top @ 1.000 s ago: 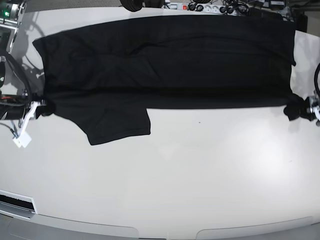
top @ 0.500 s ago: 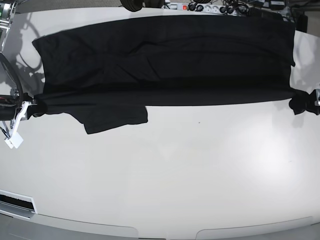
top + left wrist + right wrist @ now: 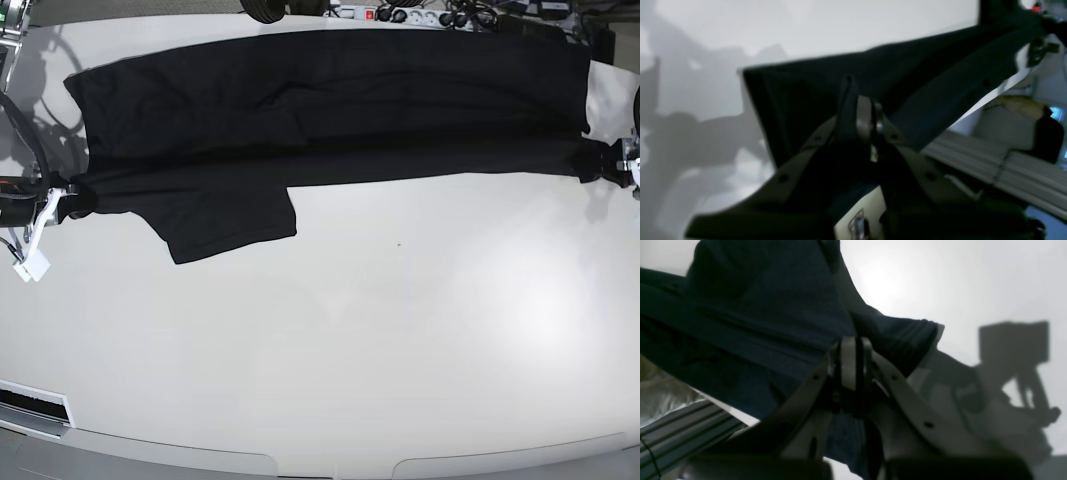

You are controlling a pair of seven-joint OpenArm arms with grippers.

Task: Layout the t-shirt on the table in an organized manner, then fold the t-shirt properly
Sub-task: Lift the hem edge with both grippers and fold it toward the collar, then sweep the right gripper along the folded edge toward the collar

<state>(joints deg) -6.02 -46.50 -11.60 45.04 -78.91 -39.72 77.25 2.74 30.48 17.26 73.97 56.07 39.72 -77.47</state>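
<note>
Black fabric of the t-shirt [image 3: 330, 115] stretches in a long band across the far part of the white table [image 3: 400, 340], seen from the overhead base view. Its near edge runs almost the full width of the table, pulled taut between two robot grippers. One short sleeve [image 3: 230, 225] hangs toward the viewer below that taut edge, lying flat on the tabletop on the view's left half.

At the view's left edge, the right gripper [image 3: 68, 195] is clamped on the shirt's corner, its jaws closed together with cloth pinched between them. A small white tag [image 3: 30, 268] dangles just below that arm. In the right wrist view, the dark fingers [image 3: 848, 363] meet tightly, and dark, ribbed-looking fabric [image 3: 773, 326] spreads away above them.

At the view's right edge, the left gripper [image 3: 608, 158] holds the opposite corner in the same way, jaws pressed together on bunched cloth. The left wrist view shows its dark fingers [image 3: 863, 116] closed, with the shirt [image 3: 907, 83] fanning out from them toward the far side; this picture is blurred, so how much cloth sits inside the grip is unclear.

Cables and a power strip [image 3: 400, 14] lie along the table's far edge, beyond the shirt.
</note>
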